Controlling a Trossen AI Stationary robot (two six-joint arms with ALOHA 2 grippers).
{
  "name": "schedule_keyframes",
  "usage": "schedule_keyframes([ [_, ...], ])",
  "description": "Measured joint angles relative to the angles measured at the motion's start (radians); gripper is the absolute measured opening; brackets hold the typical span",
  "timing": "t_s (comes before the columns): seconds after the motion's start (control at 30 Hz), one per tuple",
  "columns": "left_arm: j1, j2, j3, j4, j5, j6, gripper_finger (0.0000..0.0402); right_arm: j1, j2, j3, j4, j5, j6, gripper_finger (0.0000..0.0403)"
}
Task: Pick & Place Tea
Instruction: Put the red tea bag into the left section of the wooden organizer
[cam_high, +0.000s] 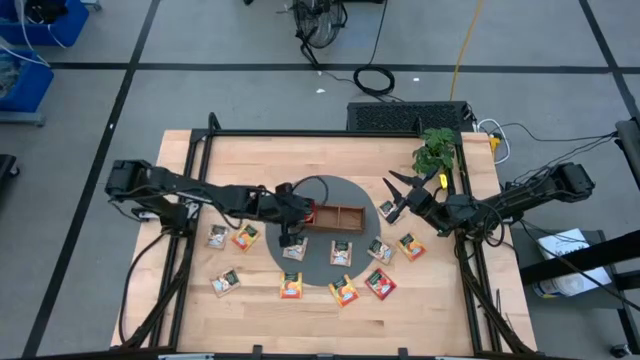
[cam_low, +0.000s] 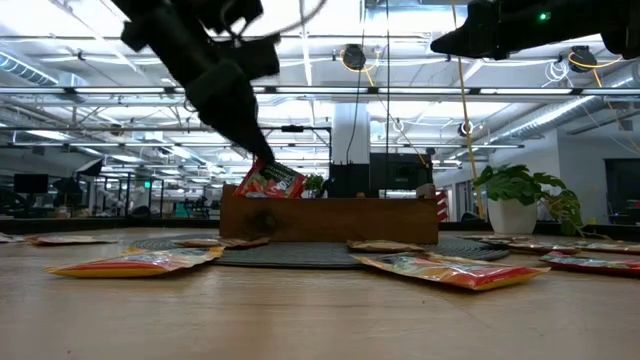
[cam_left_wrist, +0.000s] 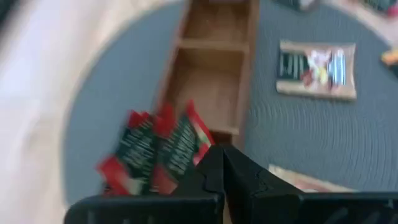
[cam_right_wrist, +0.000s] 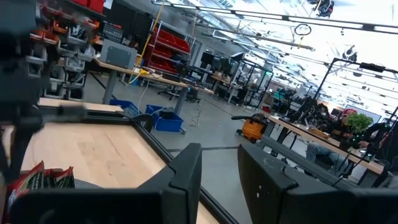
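Observation:
The tea lies as several small flat packets around the brown wooden tray (cam_high: 345, 217), for example a red one (cam_high: 379, 284) and an orange one (cam_high: 245, 237). Two red packets (cam_left_wrist: 155, 152) lean upright in the tray's left end compartment and poke above its wall (cam_low: 272, 180). My left gripper (cam_high: 290, 222) is shut right beside them, its fingertips (cam_left_wrist: 219, 163) pressed together at the packets' edge, with nothing visible between them. My right gripper (cam_high: 397, 196) hovers open near the tray's right end, above a whitish packet (cam_high: 388, 209), and holds nothing.
The tray (cam_left_wrist: 211, 81) sits on a round grey mat (cam_high: 330, 265) at the table's middle, and its other compartments look bare. A potted plant (cam_high: 436, 150) stands at the back right. Packets ring the mat's front and sides. A whitish packet (cam_left_wrist: 317, 68) lies on the mat beside the tray.

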Motion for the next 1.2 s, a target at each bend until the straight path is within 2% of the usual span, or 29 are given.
schedule_keyframes([
  [0.1, 0.004, 0.048, -0.001, 0.017, 0.030, -0.005, 0.0004, 0.000, 0.000, 0.000, -0.001, 0.000, 0.002, 0.0091],
  [0.3, 0.004, 0.101, 0.000, 0.000, 0.019, -0.045, 0.0003, 0.000, 0.000, 0.000, -0.004, 0.000, 0.002, 0.0091],
  [0.47, -0.008, 0.106, 0.000, 0.010, -0.020, -0.057, 0.0003, 0.000, 0.000, 0.000, -0.011, 0.000, 0.002, 0.0091],
  [0.63, -0.016, 0.099, -0.001, 0.000, -0.128, -0.041, 0.0002, 0.000, 0.000, -0.001, -0.016, 0.000, 0.002, 0.0091],
  [0.7, -0.006, 0.099, -0.001, -0.018, -0.127, -0.047, 0.0002, 0.000, 0.000, -0.001, -0.018, 0.000, 0.002, 0.0091],
  [0.83, 0.011, 0.102, -0.001, -0.040, -0.077, -0.079, 0.0002, 0.000, 0.000, -0.001, -0.018, 0.000, 0.002, 0.0091],
  [1.03, -0.001, 0.102, -0.001, -0.040, 0.059, -0.071, 0.0002, 0.000, 0.000, -0.001, -0.017, 0.000, 0.002, 0.0091],
  [1.2, -0.018, 0.102, -0.001, -0.044, 0.092, -0.071, 0.0003, 0.000, 0.000, -0.001, -0.015, 0.000, 0.002, 0.0091],
])
